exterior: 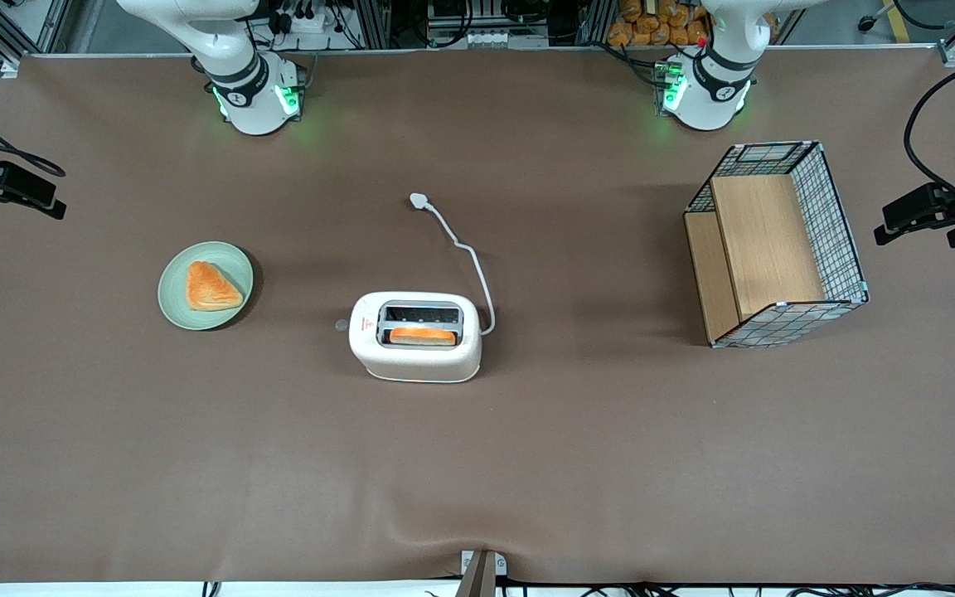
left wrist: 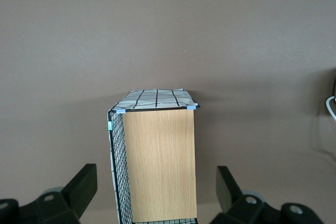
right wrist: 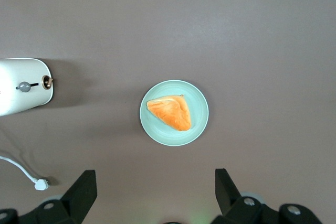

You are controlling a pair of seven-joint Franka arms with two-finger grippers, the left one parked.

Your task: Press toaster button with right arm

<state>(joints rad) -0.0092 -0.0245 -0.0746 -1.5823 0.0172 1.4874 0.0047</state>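
The cream-white toaster (exterior: 415, 336) stands mid-table with an orange toast slice in the slot nearer the front camera. The toaster button (exterior: 341, 326), a small grey knob, sticks out of its narrow end toward the working arm's end of the table. In the right wrist view the toaster (right wrist: 23, 85) and its button (right wrist: 24, 86) show at the edge. My right gripper (right wrist: 155, 190) hangs high above the table near the green plate, well apart from the toaster, fingers wide open and empty. Both arms' bases show in the front view.
A green plate (exterior: 206, 286) with a piece of toast lies toward the working arm's end; it also shows in the right wrist view (right wrist: 174, 113). The white cord and plug (exterior: 419, 200) trail from the toaster. A wire basket with wooden boards (exterior: 776, 245) stands toward the parked arm's end.
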